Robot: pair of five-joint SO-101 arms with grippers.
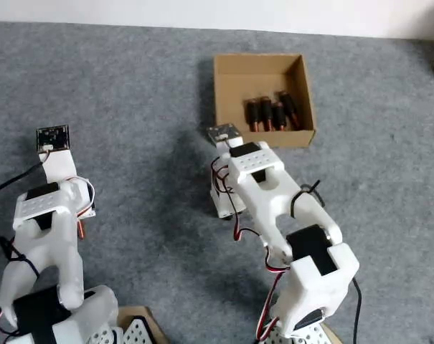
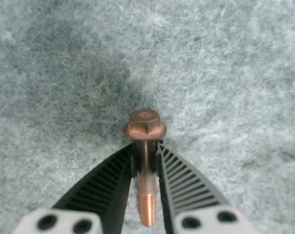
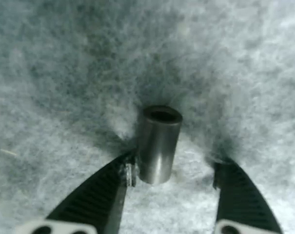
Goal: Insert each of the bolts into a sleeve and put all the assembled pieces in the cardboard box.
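My left gripper is shut on a copper bolt, pinching the shank just under the hex head, with the threaded end toward the wrist. In the high view this gripper is at the left of the mat with the bolt showing beside it. A dark metal sleeve lies on its side on the grey mat between the fingers of my right gripper, which is open. One finger touches the sleeve and the other stands apart. The cardboard box holds several assembled pieces.
The grey mat covers the table. My right arm hangs just in front of the box's near wall. A small square camera module sits on the left arm's wrist. The arm bases stand at the near edge.
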